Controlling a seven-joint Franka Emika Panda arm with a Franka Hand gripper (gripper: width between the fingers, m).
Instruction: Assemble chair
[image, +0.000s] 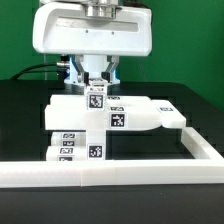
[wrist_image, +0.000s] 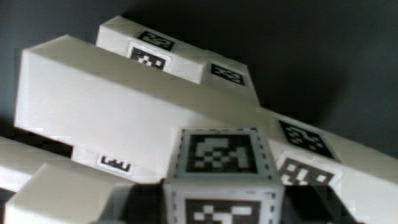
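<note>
**Operator:** While the gripper (image: 96, 84) sits low over the chair parts at the centre of the exterior view, I hold off from lifting anything. Its fingers straddle a small tagged white block (image: 96, 98) at the top of the stack, and I judge they are closing on it, but I cannot tell from here whether the pads are truly seated.

**Observer:** Where does the rest of the chair lie?

**Operator:** A flat panel (image: 140, 114) spreads from the centre toward the exterior view's right, and blocky tagged pieces (image: 70, 140) are stacked below the gripper, toward the lower left of the frame. All of it rests on the black table (image: 30, 110), just behind the white border frame (image: 110, 173) that runs along the bottom. The wrist view is filled by a broad white panel face (wrist_image: 125, 95) with tags beside it, and both fingertips show at the bottom there.

**Observer:** So how do you do this step well?

**Operator:** I want both pads flat on opposite faces of the block, centred, before any pull. If one touches first, I expect the piece to twist and nudge the panel beneath. Then I lift straight, slowly, watching that nothing else rises with it.
</note>
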